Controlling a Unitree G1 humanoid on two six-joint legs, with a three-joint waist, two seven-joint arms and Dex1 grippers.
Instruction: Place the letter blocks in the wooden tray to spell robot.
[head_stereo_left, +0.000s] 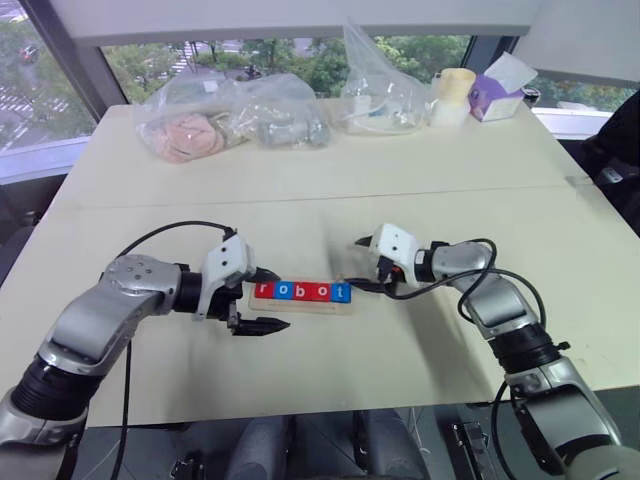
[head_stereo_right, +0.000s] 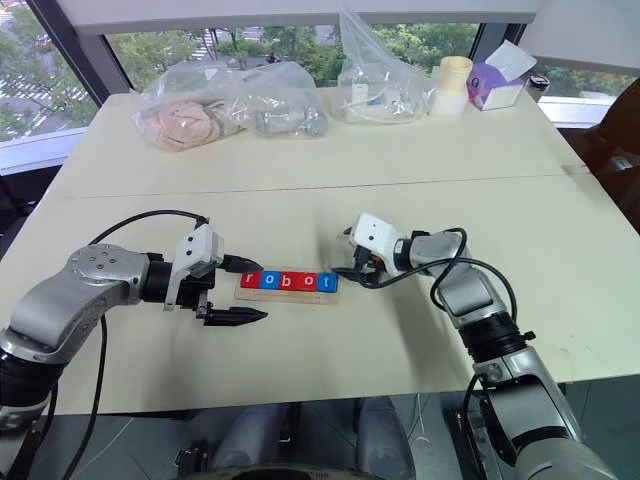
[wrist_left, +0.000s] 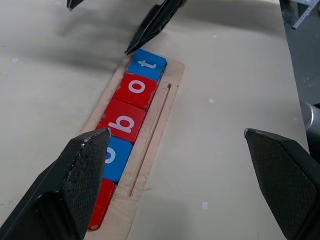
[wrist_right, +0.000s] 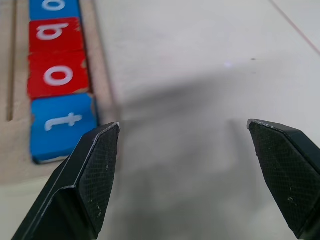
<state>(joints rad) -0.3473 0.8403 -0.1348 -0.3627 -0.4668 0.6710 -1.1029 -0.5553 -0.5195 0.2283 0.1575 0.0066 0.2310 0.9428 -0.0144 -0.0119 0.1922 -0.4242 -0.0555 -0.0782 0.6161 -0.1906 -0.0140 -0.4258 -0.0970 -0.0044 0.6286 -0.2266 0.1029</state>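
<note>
From the left eye view, the wooden tray (head_stereo_left: 300, 301) lies flat on the pale table (head_stereo_left: 330, 200), with the letter blocks (head_stereo_left: 301, 291) seated in its recess in a row of red and blue square tiles reading r, o, b, o, t. The left hand (head_stereo_left: 262, 299) sits at the tray's r end, its two black fingers spread apart, one by the tray's end and one off the near edge, holding nothing; its arm bends in from the left with the hand turned toward the right. The right hand (head_stereo_left: 358, 263) sits just beside the t end, fingers spread and empty, its arm angled in from the right. Clear plastic bags (head_stereo_left: 230, 118), a cream cup (head_stereo_left: 452, 96) and a tissue box (head_stereo_left: 497, 93) stand at the table's far edge. In the left wrist view, the textured black fingers (wrist_left: 75, 180) frame the pale, round-cornered tray, and the other hand's pointed fingertips hover near the blue t tile. In the right wrist view, the widely parted fingers (wrist_right: 92, 170) flank bare table just beside the t tile.
</note>
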